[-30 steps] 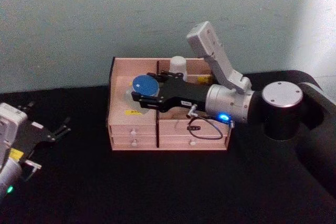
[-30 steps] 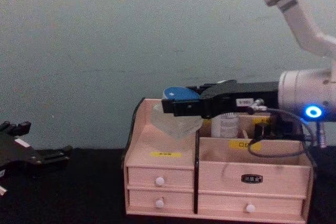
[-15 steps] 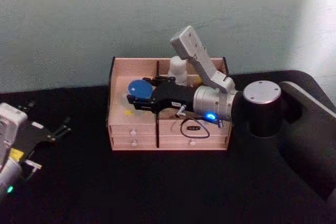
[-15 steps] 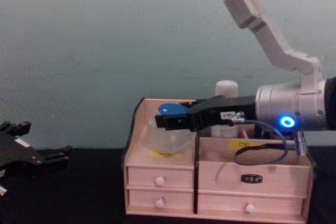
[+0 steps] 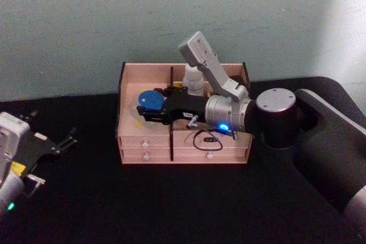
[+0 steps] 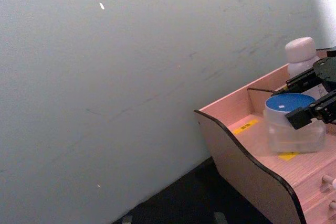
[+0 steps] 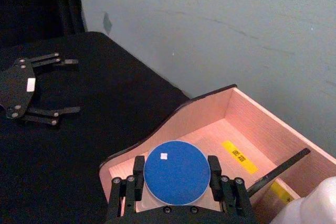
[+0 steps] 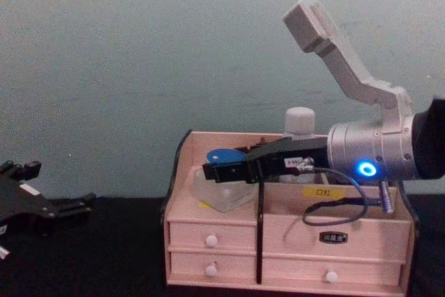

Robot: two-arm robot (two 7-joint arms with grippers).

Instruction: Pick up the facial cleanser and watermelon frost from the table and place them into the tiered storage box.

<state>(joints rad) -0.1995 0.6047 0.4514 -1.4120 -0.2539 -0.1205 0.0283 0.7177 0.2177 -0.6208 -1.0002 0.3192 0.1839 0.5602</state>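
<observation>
Judging by the layout, this is the placing step. The right claw [image 7: 176,162] is clenched on the watermelon frost [image 6: 291,124], low in the left compartment of the tiered storage box [image 5: 220,148]. Next it should let go and lift clear. The chest view reveals a tilt that the right wrist view hides. It also shows the facial cleanser [image 8: 300,120] standing at the back of the box. The left claw [image 7: 77,86] rests spread open at the left edge of the surface [image 5: 171,210].

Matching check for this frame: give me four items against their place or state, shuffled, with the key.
1 watermelon frost
2 facial cleanser
3 left gripper
4 right gripper

A open, left of the tiered storage box
B upright in a rear compartment
C shut around a jar
D blue lid, in the left compartment

Pairs: 1-D, 2-B, 3-A, 4-C
</observation>
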